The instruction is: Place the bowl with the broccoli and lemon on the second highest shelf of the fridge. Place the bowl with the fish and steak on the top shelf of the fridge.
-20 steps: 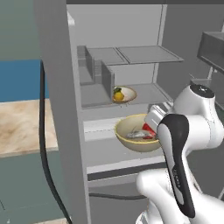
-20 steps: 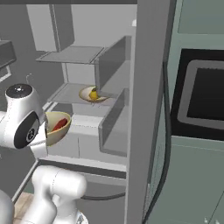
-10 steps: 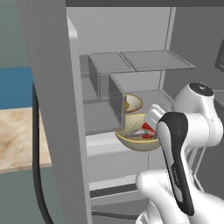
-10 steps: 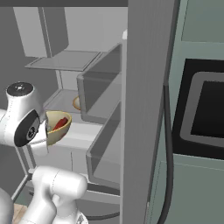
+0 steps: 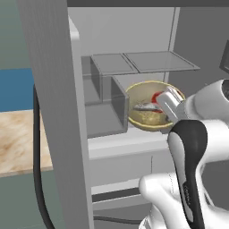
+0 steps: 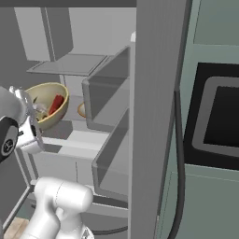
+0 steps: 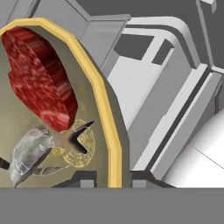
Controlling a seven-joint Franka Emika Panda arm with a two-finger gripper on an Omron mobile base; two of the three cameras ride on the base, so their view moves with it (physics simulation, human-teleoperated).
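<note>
**Bowl of fish and steak held below the top shelf**

Left base view: your bowl (image 5: 152, 107) hangs inside the fridge (image 5: 53, 89), the top shelf (image 5: 147, 61) just above it.

Right base view: the gripper (image 6: 29, 119) has its jaws pinching the bowl's rim.

Hand view: steak (image 7: 39, 78) and fish (image 7: 30, 151) lie inside.

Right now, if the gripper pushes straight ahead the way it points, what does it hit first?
Apart from the bowl it holds, probably the fridge back wall, below the top shelf. Depth is unclear.
</note>
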